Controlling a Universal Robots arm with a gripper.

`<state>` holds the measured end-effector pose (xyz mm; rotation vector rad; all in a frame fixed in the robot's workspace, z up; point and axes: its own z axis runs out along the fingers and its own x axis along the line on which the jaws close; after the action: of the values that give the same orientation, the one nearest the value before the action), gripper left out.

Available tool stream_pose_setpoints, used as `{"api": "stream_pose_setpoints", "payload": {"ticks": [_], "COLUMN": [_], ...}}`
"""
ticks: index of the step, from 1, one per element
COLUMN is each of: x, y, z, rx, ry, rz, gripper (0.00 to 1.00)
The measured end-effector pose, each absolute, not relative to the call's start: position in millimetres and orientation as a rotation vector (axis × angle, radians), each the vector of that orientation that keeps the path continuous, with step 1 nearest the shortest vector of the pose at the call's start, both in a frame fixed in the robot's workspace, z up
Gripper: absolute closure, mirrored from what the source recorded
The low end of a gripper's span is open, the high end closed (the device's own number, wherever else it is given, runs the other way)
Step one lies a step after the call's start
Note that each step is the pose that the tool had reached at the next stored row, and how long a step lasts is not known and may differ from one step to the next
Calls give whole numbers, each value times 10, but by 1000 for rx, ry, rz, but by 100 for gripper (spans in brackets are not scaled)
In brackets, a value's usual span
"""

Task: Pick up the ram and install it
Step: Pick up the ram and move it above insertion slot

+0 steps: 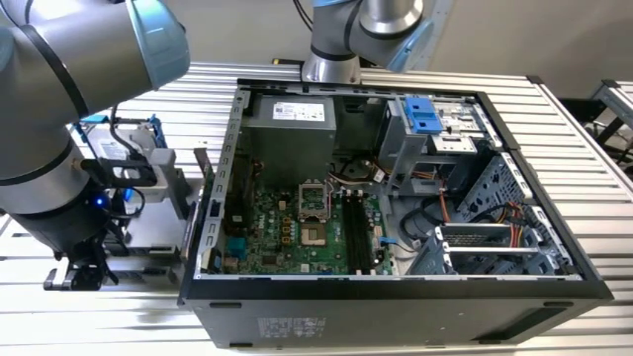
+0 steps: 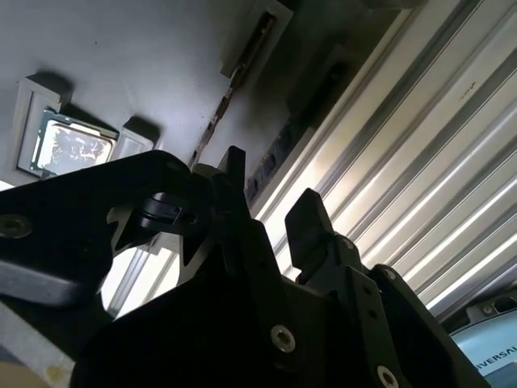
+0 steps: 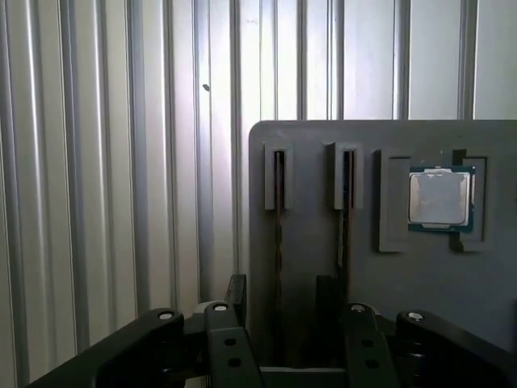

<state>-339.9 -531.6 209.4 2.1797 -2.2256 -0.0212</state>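
Over the grey tray [image 3: 307, 267] on the bench [image 3: 97, 162] | fingers [image 3: 236, 293] spread, pinching nothing | ram [image 3: 279, 218] on edge in its slot, lined up between them in the first wrist view | long axis along the slot, square to our closing line | second stick [image 3: 346, 202] just beside, outside the fingers | contact: we cannot tell

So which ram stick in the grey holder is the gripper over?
The ram stick farther from the processor: in the first wrist view the open gripper frames its slot; the other stick lies outside.
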Motion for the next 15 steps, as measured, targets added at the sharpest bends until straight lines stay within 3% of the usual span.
{"api": "stream_pose_setpoints", "payload": {"ticks": [15], "x": [-3399], "y": [-5307], "z": [1951], "rx": [2179], "ry": [-2225], "rz": [-19], "gripper": [0]}}
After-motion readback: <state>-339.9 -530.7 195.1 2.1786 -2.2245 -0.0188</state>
